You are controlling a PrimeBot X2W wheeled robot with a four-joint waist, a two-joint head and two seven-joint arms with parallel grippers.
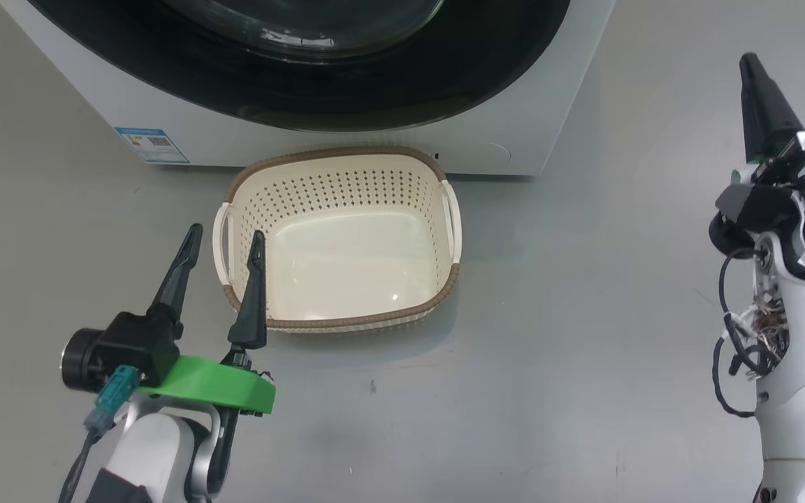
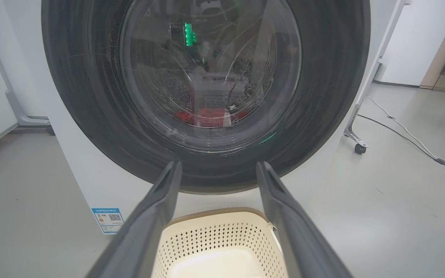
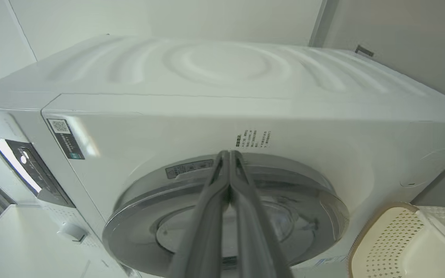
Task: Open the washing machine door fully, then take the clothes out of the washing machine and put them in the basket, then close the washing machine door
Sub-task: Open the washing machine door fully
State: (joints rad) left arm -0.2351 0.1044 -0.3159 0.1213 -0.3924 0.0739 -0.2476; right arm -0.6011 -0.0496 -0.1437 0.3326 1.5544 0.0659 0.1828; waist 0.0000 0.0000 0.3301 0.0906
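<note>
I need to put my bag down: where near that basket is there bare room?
Bare floor lies between the basket and the right claw, and in front of the basket. The basket's inside is bare. Crowded: its left rim, by the open left claw, and its back, close to the washing machine.

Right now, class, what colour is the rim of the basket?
The basket has a brown rim; the head view shows it best.
</note>
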